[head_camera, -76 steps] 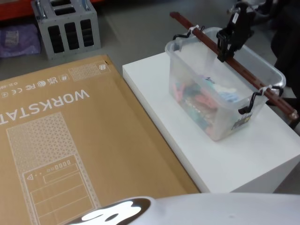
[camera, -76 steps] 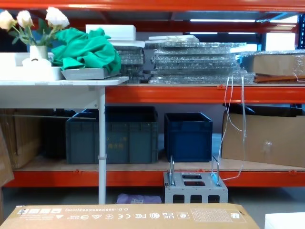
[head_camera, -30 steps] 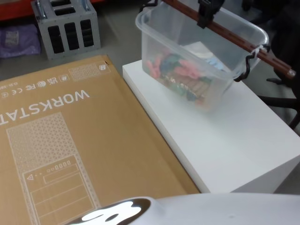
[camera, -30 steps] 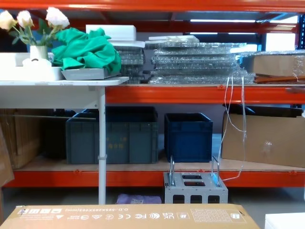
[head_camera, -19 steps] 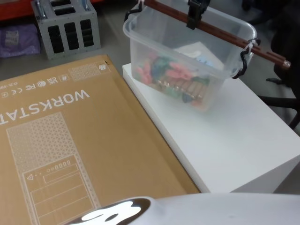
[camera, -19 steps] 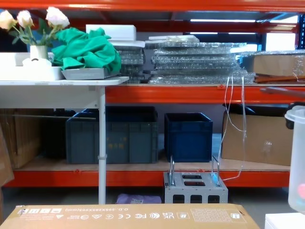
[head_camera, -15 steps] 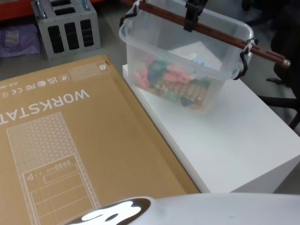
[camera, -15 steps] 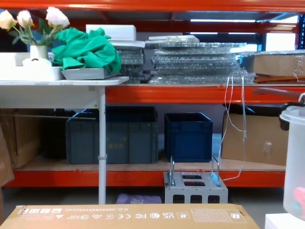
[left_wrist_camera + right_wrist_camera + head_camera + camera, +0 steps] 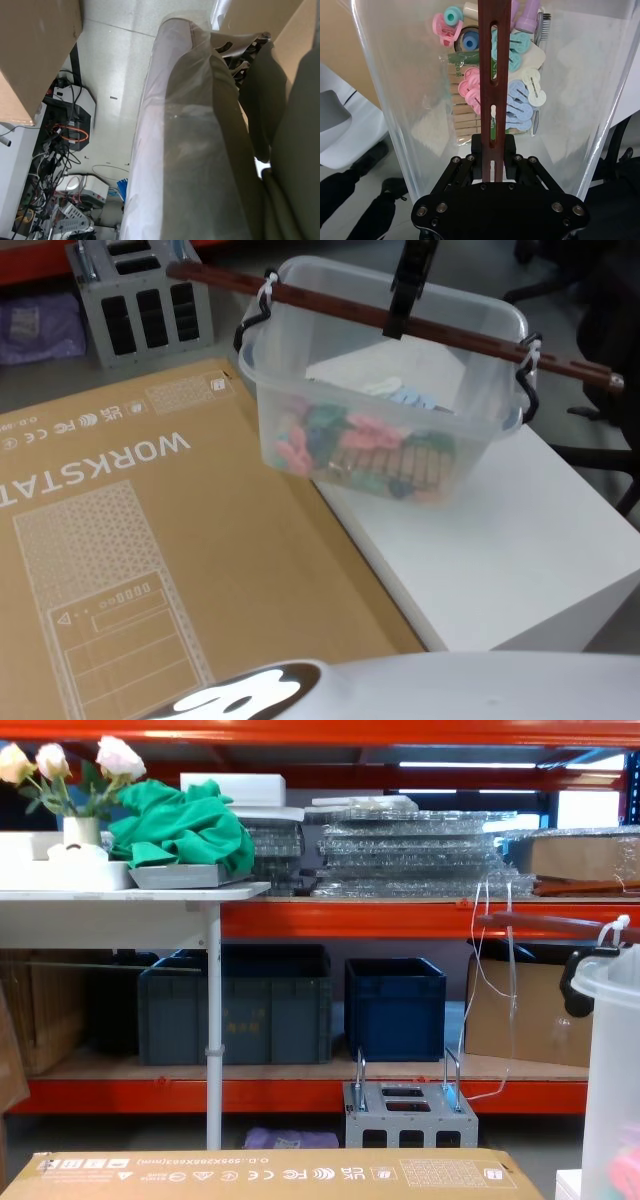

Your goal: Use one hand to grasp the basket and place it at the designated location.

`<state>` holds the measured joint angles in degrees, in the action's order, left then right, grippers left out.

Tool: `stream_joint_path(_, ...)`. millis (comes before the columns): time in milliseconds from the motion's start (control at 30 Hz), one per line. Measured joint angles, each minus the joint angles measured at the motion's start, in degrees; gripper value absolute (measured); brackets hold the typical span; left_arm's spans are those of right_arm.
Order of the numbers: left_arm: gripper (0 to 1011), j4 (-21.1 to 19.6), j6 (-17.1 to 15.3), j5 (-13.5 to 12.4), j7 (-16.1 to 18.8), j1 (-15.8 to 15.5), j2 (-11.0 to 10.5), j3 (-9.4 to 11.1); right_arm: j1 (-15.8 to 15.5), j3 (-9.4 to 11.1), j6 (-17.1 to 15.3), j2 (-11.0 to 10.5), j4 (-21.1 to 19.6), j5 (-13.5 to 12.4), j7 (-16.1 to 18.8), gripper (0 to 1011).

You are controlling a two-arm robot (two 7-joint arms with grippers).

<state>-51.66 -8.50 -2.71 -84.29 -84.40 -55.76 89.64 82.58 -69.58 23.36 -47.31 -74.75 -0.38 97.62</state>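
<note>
The basket [image 9: 385,430] is a translucent whitish tub with pink, teal and blue pegs inside, hanging in the air over the left edge of the white table [image 9: 520,540]. A long brown handle bar [image 9: 300,298] spans its rim, tied to black fittings at both ends. My right gripper [image 9: 403,312] comes down from above and is shut on the middle of that bar. In the right wrist view the gripper [image 9: 492,150] clamps the bar [image 9: 492,65] above the pegs. The basket [image 9: 612,1070] stands large at the chest view's right edge. My left arm hangs parked beside my body.
A big flat cardboard box [image 9: 150,540] lies left of the white table, touching its side. A grey metal crate [image 9: 145,295] stands on the floor behind it. Shelving with dark blue crates [image 9: 395,1005] runs along the back. A dark chair [image 9: 605,310] is at the right.
The basket has been lifted off the white table and carried left toward the cardboard box, turning as it went. It now enters the chest view from the right.
</note>
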Motion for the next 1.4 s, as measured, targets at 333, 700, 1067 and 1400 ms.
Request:
stream_joint_path(333,0,0.0,0.0,0.0,0.0,0.0,0.0,0.0,-0.38,-1.22,2.05,-1.41,-7.45,-0.07,-1.65,233)
stream_joint_path(700,0,0.0,0.0,0.0,0.0,0.0,0.0,0.0,-0.31,-2.64,4.83,-1.52,-12.76,-0.04,-2.77,233)
stream_joint_path(1067,0,0.0,0.0,0.0,0.0,0.0,0.0,0.0,-0.47,-4.76,8.38,-0.86,-17.85,-0.01,-3.5,233)
stream_joint_path(1400,0,0.0,0.0,0.0,0.0,0.0,0.0,0.0,-0.71,-6.26,11.01,0.08,-20.5,0.22,-4.95,233)
